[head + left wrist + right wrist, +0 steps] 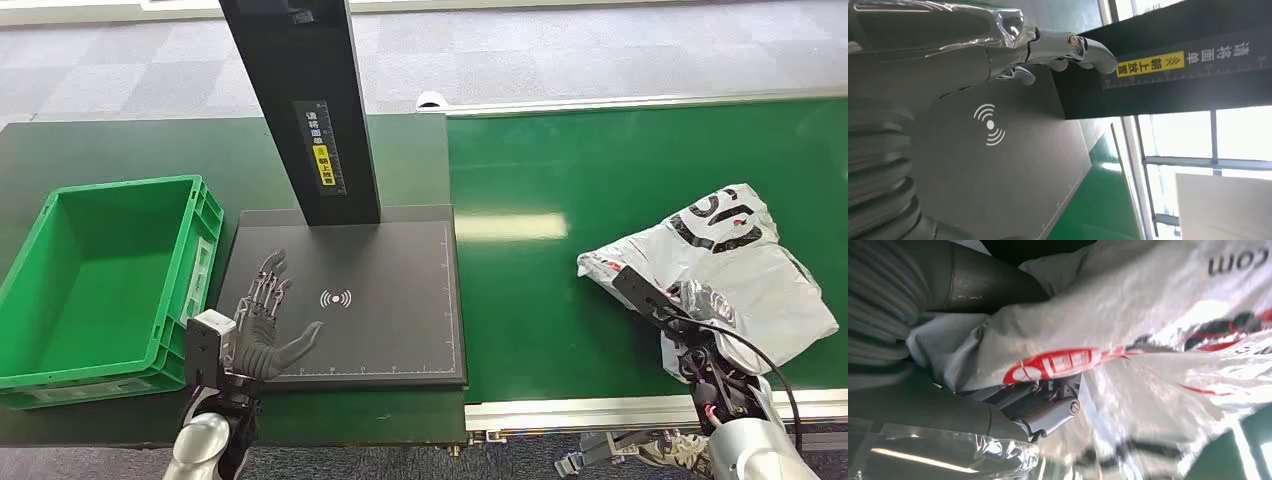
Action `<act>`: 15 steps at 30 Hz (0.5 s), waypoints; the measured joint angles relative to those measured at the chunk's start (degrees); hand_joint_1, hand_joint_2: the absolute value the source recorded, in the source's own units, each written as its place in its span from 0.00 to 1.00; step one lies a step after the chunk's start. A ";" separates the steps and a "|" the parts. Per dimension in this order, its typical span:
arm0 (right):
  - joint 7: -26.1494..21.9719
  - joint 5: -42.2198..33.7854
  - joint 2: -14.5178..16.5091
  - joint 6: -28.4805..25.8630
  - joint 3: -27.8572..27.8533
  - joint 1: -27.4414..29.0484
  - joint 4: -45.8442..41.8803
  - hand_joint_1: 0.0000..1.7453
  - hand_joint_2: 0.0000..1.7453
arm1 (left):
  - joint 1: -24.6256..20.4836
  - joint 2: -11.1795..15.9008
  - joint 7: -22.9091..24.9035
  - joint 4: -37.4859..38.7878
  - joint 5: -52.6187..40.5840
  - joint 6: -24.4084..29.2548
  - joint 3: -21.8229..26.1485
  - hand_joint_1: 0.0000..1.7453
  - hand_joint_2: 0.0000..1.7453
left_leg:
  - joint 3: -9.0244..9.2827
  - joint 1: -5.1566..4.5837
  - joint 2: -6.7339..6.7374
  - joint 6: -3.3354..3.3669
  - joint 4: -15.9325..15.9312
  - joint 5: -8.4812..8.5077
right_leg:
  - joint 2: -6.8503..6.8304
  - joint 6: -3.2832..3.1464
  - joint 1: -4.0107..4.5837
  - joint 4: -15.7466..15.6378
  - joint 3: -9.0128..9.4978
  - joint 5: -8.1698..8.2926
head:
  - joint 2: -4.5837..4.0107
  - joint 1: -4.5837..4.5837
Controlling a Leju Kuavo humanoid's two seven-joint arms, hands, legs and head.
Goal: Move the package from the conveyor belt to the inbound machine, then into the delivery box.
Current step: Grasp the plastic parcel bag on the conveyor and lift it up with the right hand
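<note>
Gripping the bag (pixel 735 265) on the belt (pixel 560 300), right of the scanner (pixel 345 300), my right hand (pixel 700 310) bunches its near edge. Soft, crinkly, slippery film, probably light; a gathered fold holds best. My left hand (pixel 262 325) hovers spread, holding nothing.

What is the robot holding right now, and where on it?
The right hand grips the package at its near edge, fingers in the crumpled plastic. The left hand holds nothing.
</note>
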 joint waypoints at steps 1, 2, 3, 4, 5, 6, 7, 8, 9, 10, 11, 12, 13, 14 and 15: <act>-0.90 -0.34 0.15 -0.38 -0.18 0.01 -0.40 1.00 1.00 | 0.05 0.00 -0.24 -0.15 -0.10 0.09 0.07 0.00 1.00 | 0.00 0.00 0.00 0.00 0.00 0.00 | 0.00 0.00 0.00 0.00 0.00 0.00 | 0.00 0.00; -1.83 -0.79 0.30 -0.65 -0.39 0.03 -0.83 1.00 1.00 | 0.08 -0.01 -0.51 -0.31 -0.19 0.19 0.11 0.00 1.00 | 0.01 0.00 0.00 0.00 0.00 0.01 | 0.00 0.00 0.00 0.00 0.00 0.00 | 0.00 0.01; -3.68 -1.67 0.60 -1.20 -0.79 0.11 -1.74 1.00 1.00 | 0.15 -0.02 -1.02 -0.63 -0.33 0.43 0.20 0.00 1.00 | 0.01 0.00 0.00 -0.01 0.00 0.01 | -0.01 0.00 0.00 0.00 0.00 0.00 | 0.00 0.01; -5.54 -2.74 0.91 -1.50 -1.22 0.28 -2.83 1.00 1.00 | 0.17 -0.04 -1.55 -0.96 -0.47 0.64 0.24 0.00 1.00 | 0.01 0.00 -0.01 -0.01 0.00 0.01 | -0.01 0.00 0.00 0.00 0.00 0.00 | 0.00 0.01; -7.49 -3.99 1.23 -1.73 -1.70 0.55 -4.17 1.00 1.00 | 0.18 -0.06 -2.04 -1.28 -0.54 0.86 0.28 0.00 1.00 | 0.01 0.00 -0.01 -0.01 0.00 0.02 | -0.02 0.00 0.00 0.00 0.00 0.00 | 0.00 0.01; -9.44 -5.34 1.55 -1.96 -2.15 0.89 -5.72 1.00 1.00 | 0.17 -0.08 -2.47 -1.60 -0.56 1.10 0.32 0.00 1.00 | 0.01 0.00 -0.01 -0.01 0.00 0.02 | -0.02 0.00 0.00 0.00 0.00 0.00 | 0.00 0.01; -11.34 -6.71 1.84 -2.28 -2.56 1.30 -7.42 1.00 1.00 | 0.17 -0.09 -2.90 -1.85 -0.52 1.42 0.37 0.00 1.00 | 0.01 0.00 -0.01 -0.01 0.00 0.02 | -0.02 0.00 0.00 0.00 0.00 0.00 | 0.00 0.01; -13.05 -8.04 2.10 -2.77 -2.93 1.74 -9.25 1.00 1.00 | 0.17 -0.11 -3.41 -2.08 -0.47 1.98 0.42 0.00 1.00 | 0.01 0.00 -0.01 -0.01 0.00 0.02 | -0.02 0.00 0.00 0.00 0.00 0.00 | 0.00 0.01; -14.64 -9.29 2.35 -3.45 -3.25 2.21 -11.07 1.00 1.00 | 0.17 -0.17 -4.08 -2.28 -0.45 2.93 0.52 0.00 1.00 | 0.00 0.00 -0.01 -0.01 0.00 0.01 | -0.02 0.00 0.00 0.00 -0.01 0.00 | 0.00 0.01; -16.05 -10.44 2.60 -4.32 -3.53 2.73 -12.90 1.00 1.00 | 0.16 -0.27 -4.93 -2.49 -0.49 4.33 0.65 0.00 1.00 | 0.00 0.00 -0.01 -0.01 0.00 0.01 | -0.02 0.00 0.00 0.00 -0.01 0.00 | 0.00 0.01; -17.33 -11.48 2.85 -5.37 -3.77 3.31 -14.81 1.00 1.00 | 0.15 -0.41 -5.85 -2.76 -0.64 6.06 0.81 0.00 1.00 | 0.00 0.00 -0.02 0.00 0.00 0.01 | -0.02 0.00 0.00 0.00 -0.01 0.00 | 0.00 0.01; -18.54 -12.33 3.09 -6.57 -3.93 3.97 -16.65 1.00 1.00 | 0.14 -0.56 -6.74 -3.12 -0.82 7.94 0.98 0.00 1.00 | 0.01 0.00 -0.02 0.00 0.00 0.01 | -0.02 0.00 0.00 0.00 -0.01 0.00 | 0.00 0.01; -19.81 -13.14 3.33 -8.11 -4.02 4.75 -18.64 1.00 1.00 | 0.13 -0.70 -7.61 -3.56 -0.97 9.86 1.15 0.00 1.00 | 0.00 0.00 -0.02 0.00 0.00 0.01 | -0.02 0.01 0.00 0.00 -0.01 -0.01 | 0.00 0.01; -21.28 -13.88 3.58 -10.04 -4.05 5.64 -20.69 1.00 1.00 | 0.12 -0.81 -8.38 -4.04 -1.03 11.59 1.28 0.00 1.00 | 0.00 0.00 -0.02 0.00 0.00 0.01 | -0.02 0.01 0.00 0.00 -0.01 -0.01 | 0.00 0.01; -22.86 -14.65 3.84 -12.05 -4.05 6.55 -22.73 1.00 1.00 | 0.10 -0.91 -9.07 -4.52 -0.92 13.06 1.36 0.00 1.00 | 0.00 0.00 -0.03 0.00 0.00 0.00 | -0.02 0.02 0.00 0.00 -0.01 -0.02 | 0.00 0.01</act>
